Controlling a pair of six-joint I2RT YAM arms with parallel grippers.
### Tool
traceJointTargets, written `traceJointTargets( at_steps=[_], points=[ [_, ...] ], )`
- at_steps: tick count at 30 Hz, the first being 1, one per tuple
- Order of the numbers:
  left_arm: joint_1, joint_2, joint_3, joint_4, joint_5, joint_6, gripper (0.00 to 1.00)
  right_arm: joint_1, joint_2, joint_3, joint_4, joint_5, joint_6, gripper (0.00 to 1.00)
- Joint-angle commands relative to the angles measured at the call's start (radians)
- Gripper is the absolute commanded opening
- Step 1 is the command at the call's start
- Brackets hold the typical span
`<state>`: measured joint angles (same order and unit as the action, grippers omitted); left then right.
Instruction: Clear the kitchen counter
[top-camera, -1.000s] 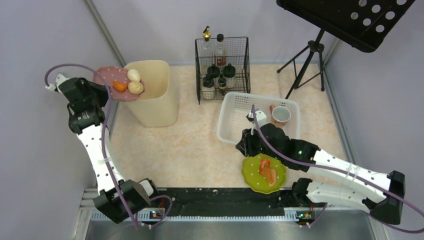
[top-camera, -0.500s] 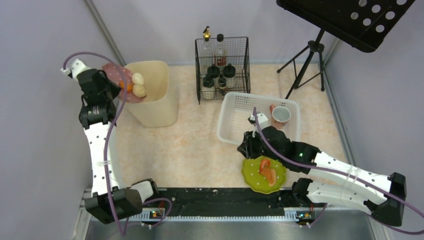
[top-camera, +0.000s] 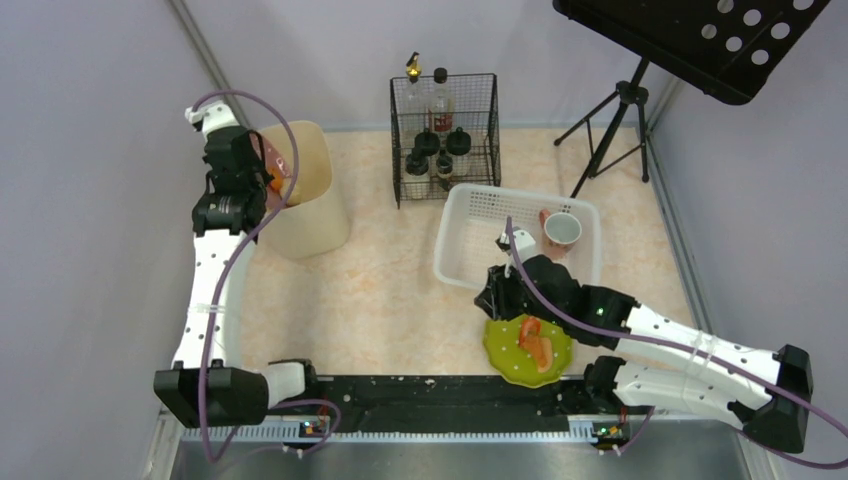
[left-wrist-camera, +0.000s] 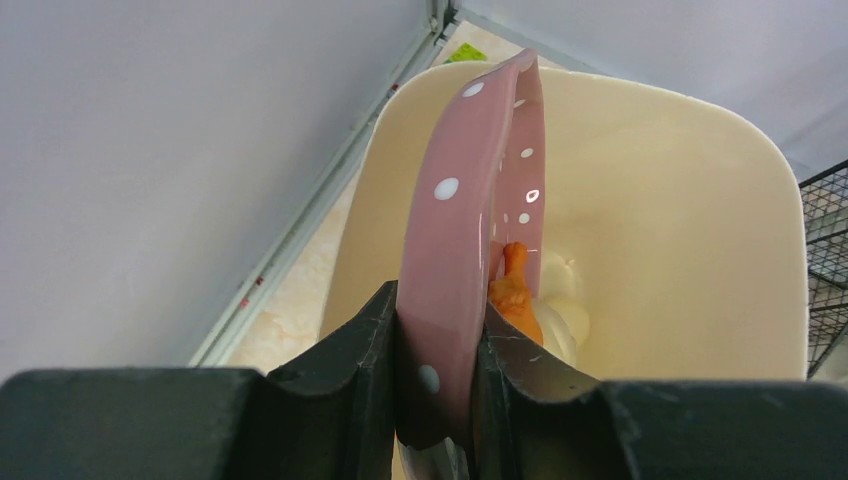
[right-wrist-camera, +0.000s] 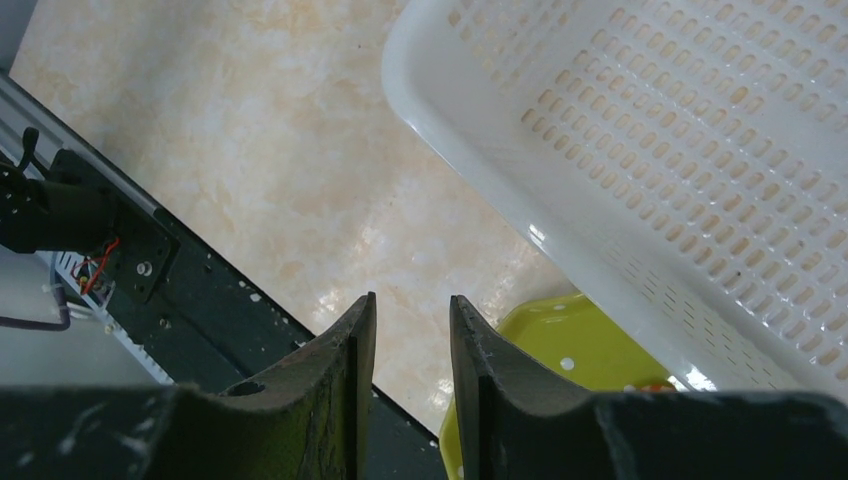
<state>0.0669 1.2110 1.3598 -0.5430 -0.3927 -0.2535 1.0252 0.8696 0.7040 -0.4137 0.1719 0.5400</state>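
**A:** Starting at the left, what has the left gripper (left-wrist-camera: 437, 345) got?

**B:** It is clamped on the rim of the pink plate (left-wrist-camera: 470, 190), which stands almost on edge over the mouth of the cream bin (left-wrist-camera: 690, 220). The orange piece (left-wrist-camera: 512, 290) and the pale buns (left-wrist-camera: 562, 322) sit at the plate's low end.

**A:** How should the tip be done?

**B:** I'd keep the low edge inside the bin's mouth, so the food slides down and not over the rim. The grip should stay firm, because a glazed plate held by one edge looks likely to slip.

**A:** Is there room there?

**B:** It's tight. The side wall is just beside the arm, and the bin stands near the left edge of the kitchen counter (top-camera: 380, 290).

**A:** And further right?

**B:** The counter's middle shows only stone, so that is the free lane. The wire rack (top-camera: 445, 130) stands at the back, and the white basket (top-camera: 468, 235) comes next.

**A:** What about the right gripper (right-wrist-camera: 405, 330)?

**B:** Its fingers are a narrow gap apart with nothing between them, well above the counter by the basket's front left corner. The green plate (right-wrist-camera: 560, 350) lies at the front edge, so a careless nudge could push it off.
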Motion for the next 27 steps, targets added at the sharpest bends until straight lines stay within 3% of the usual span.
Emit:
traceJointTargets(
  at_steps=[1, 11, 16, 24, 27],
  points=[
    [-0.042, -0.025, 0.085, 0.23, -0.125, 0.098, 0.0, -0.008, -0.023, -0.003, 0.033, -0.004, 0.015, 0.32],
    [-0.218, 0.071, 0.114, 0.392, -0.354, 0.404, 0.0, -0.007, -0.013, -0.006, 0.041, -0.008, 0.026, 0.32],
    [-0.297, 0.108, 0.076, 0.592, -0.476, 0.627, 0.0, -0.007, -0.011, -0.008, 0.042, -0.009, 0.025, 0.32],
    [-0.363, 0.134, 0.047, 0.786, -0.596, 0.848, 0.0, -0.007, 0.005, -0.011, 0.053, -0.021, 0.027, 0.32],
    [-0.387, 0.143, 0.03, 0.942, -0.653, 0.995, 0.0, -0.007, 0.007, -0.013, 0.055, -0.021, 0.026, 0.32]
  ],
)
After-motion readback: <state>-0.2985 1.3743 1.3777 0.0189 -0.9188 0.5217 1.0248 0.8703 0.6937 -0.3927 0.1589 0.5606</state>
